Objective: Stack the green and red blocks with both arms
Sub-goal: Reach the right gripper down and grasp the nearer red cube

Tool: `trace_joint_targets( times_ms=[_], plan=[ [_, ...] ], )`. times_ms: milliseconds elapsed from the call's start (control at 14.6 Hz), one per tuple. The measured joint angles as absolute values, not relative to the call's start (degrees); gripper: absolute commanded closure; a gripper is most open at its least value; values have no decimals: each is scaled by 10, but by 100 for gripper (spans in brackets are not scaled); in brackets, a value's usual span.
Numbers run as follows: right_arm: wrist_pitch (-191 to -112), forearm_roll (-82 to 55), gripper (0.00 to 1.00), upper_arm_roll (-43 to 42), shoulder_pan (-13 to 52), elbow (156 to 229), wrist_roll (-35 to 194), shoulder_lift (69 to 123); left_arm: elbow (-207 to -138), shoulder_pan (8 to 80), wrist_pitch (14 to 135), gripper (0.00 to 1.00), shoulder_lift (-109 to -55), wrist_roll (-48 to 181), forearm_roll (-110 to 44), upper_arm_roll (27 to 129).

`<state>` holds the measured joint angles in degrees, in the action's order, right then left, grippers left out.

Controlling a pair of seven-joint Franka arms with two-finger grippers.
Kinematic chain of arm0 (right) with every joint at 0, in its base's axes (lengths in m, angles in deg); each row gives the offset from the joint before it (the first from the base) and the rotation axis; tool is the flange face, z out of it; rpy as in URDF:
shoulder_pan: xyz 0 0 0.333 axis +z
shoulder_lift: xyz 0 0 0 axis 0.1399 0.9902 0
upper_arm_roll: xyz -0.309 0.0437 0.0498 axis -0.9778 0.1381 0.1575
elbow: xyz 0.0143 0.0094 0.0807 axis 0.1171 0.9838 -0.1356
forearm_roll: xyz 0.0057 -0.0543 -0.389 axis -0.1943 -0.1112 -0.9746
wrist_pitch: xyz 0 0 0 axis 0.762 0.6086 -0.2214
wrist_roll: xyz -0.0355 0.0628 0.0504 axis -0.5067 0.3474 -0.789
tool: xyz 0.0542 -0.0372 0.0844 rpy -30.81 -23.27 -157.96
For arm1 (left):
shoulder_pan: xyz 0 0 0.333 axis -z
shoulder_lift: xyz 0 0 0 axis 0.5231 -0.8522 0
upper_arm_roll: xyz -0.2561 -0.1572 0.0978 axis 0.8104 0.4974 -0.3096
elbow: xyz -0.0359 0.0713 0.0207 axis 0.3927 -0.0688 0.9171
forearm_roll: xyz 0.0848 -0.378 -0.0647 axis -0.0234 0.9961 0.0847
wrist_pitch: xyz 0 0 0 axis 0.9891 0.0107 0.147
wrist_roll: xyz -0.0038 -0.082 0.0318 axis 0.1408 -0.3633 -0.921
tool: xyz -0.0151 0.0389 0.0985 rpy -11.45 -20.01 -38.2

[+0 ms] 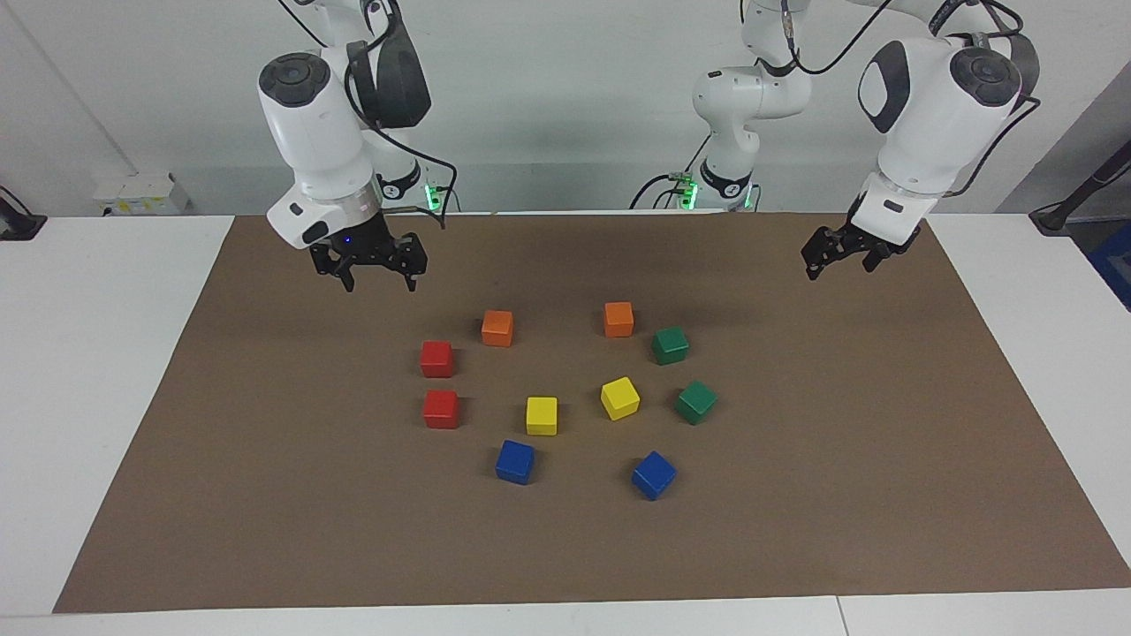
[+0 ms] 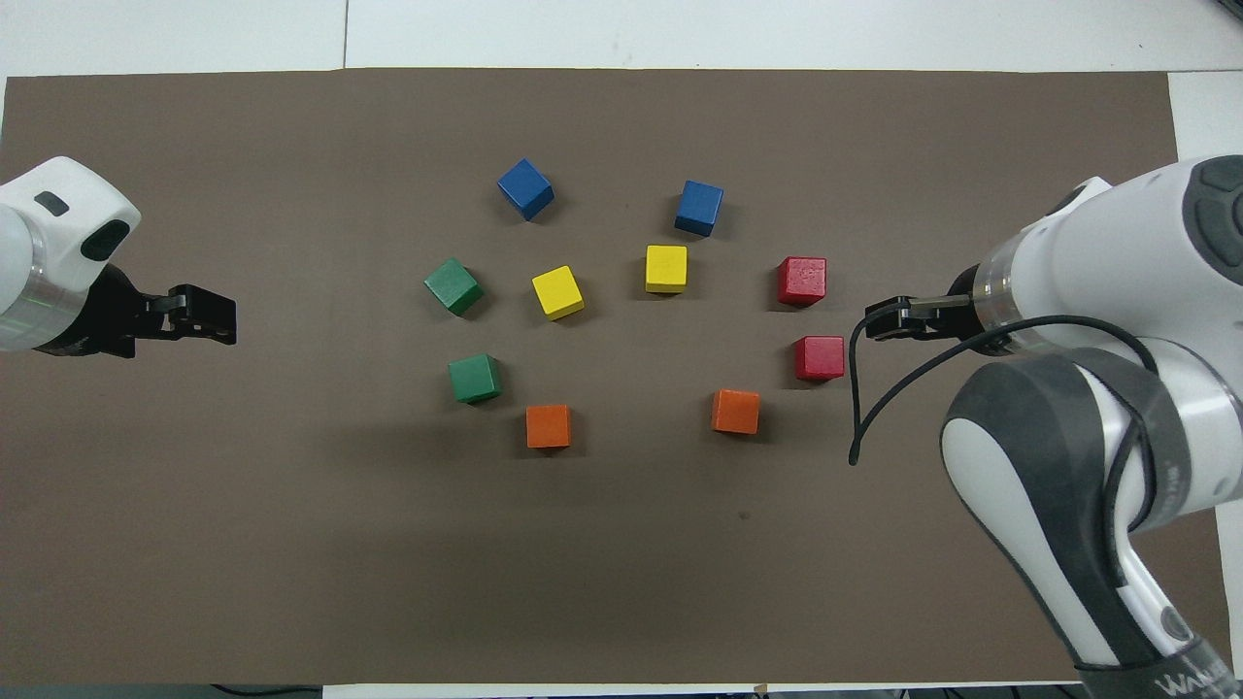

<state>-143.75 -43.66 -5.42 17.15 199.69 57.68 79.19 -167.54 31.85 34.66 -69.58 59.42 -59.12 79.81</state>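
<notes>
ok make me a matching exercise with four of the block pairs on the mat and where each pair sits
Things:
1. orange blocks
2. blue blocks
3. red blocks
4. green blocks

Places:
A. toward the left arm's end of the brown mat
B. farthest from the robots
C. toward the right arm's end
D. nearest the robots

Pairs: 1-D, 2-B, 3-C, 4-A

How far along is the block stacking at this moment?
Nothing is stacked yet: both red blocks and both green blocks sit singly on the brown mat. In hand: nothing; the right pincer hangs open above the mat beside the red pair, and the left pincer waits open at its own end. Left: every pick and both stacks.
</notes>
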Motion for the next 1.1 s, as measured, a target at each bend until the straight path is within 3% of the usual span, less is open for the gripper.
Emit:
trace_joint_targets(
  times_ms=[343,1098],
  plan=[
    [-1499,-434,0,-54,204,2022,553,839,-1675,319,347,0,-696,594,-591,798],
    [-1634,-434,0,-55,205,2080,554,890,-1679,319,359,0,-696,656,-591,799]
  ],
)
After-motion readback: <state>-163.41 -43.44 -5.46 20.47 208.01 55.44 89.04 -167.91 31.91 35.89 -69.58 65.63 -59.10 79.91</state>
